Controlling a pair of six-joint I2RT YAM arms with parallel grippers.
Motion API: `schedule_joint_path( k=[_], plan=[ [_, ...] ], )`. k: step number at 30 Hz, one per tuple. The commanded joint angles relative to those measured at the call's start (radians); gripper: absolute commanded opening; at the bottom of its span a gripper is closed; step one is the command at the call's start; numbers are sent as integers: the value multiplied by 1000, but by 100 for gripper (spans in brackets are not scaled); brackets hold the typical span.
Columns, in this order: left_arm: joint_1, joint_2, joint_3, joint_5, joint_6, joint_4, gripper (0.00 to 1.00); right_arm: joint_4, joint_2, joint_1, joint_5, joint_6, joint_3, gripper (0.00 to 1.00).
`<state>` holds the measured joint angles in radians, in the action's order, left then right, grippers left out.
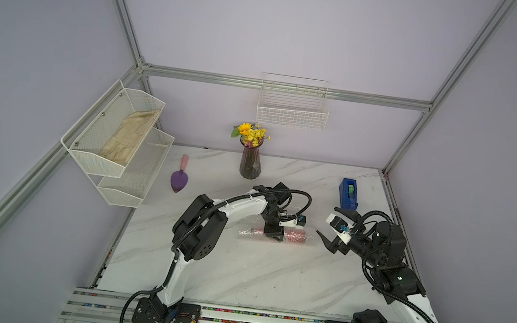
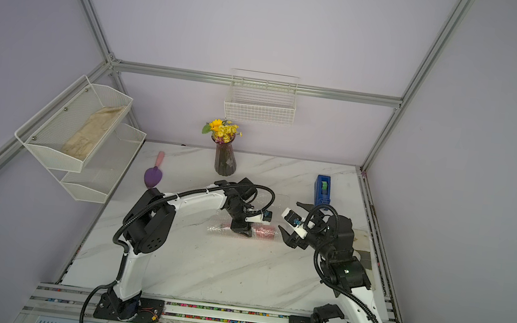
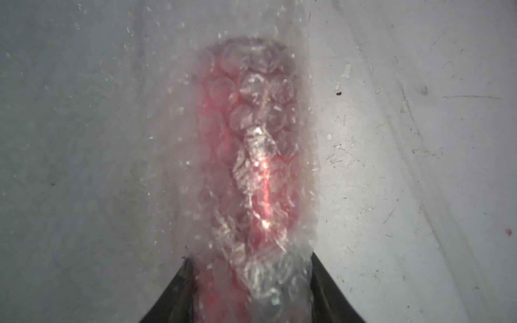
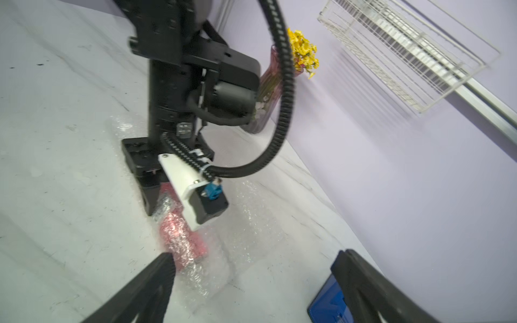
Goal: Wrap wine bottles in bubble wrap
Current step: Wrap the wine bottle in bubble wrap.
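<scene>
Pinning the wine bottle (image 1: 294, 236), rolled in bubble wrap (image 1: 249, 234), to the worktop (image 1: 236, 268) with the left tool (image 1: 276, 236) clamped across it (likely to stop unrolling); right tool (image 1: 326, 220) spread wide, empty, beside its base.

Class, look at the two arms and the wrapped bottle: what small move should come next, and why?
Probably lower the open, empty right tool to pinch the loose bubble wrap lying flat beyond the bottle. The left tool clamps the covered bottle on the table, yet spare film is not rolled on, so taping looks premature.
</scene>
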<state>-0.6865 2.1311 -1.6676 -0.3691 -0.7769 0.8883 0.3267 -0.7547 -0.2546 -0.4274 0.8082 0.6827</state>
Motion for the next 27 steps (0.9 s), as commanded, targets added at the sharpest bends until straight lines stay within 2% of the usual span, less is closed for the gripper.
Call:
schedule_joint_path(
  k=[1,7,11,14,19,24,27],
  plan=[
    [38,128,-83,-112,12,374,32,241,-58,-82,42,175,8,94],
    [80,242,-210,-207,-4,489,32,168,-134,-275,178,154,-26,95],
    [87,274,-252,-216,-6,517,32,-28,-269,-413,341,155,-70,95],
    [87,283,-264,-232,-14,521,32,-216,-382,-428,383,176,-104,93],
    [88,292,-274,-227,-23,525,32,-383,-545,-425,420,251,-128,92],
    [88,291,-289,-235,-37,531,32,-403,-656,-413,405,294,-97,90],
    [87,289,-291,-232,-39,532,32,-405,-709,-405,380,310,-93,84]
  ],
)
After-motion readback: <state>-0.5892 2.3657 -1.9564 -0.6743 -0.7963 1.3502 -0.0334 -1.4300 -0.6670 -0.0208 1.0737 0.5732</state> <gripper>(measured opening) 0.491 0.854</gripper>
